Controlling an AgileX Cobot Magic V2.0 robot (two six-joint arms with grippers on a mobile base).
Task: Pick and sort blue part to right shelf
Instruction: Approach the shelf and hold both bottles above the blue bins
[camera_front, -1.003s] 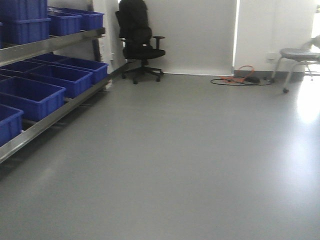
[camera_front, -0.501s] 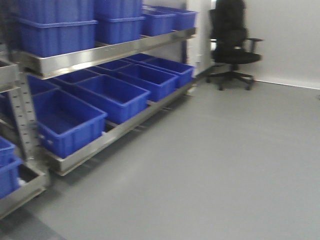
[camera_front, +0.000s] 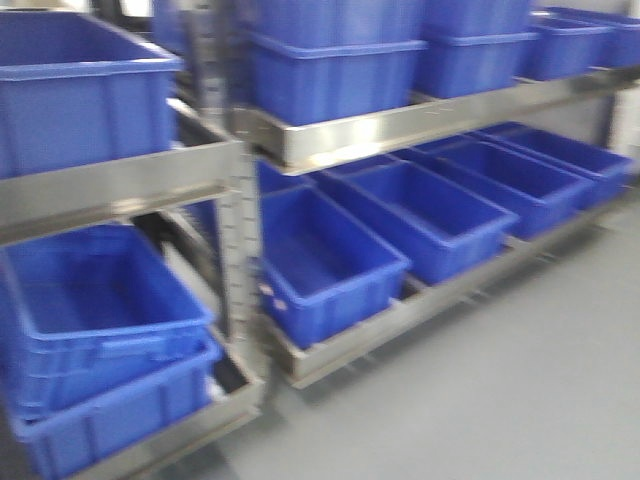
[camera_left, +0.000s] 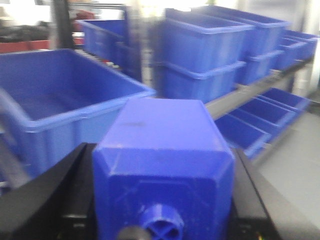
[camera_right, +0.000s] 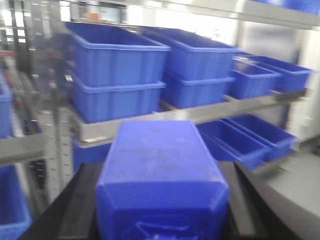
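Though unseen frontally — blue part (camera_left: 162, 160), wrist-side

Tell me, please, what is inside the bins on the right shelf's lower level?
The lower bins on the right shelf show only bare blue floors and walls. Their near walls hide the front strip of each floor, so that part is unseen.

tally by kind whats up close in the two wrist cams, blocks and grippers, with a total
blue blocks: 2, the round-capped blue part in the left gripper and a second blue block in the right gripper
black grippers: 2
total: 4
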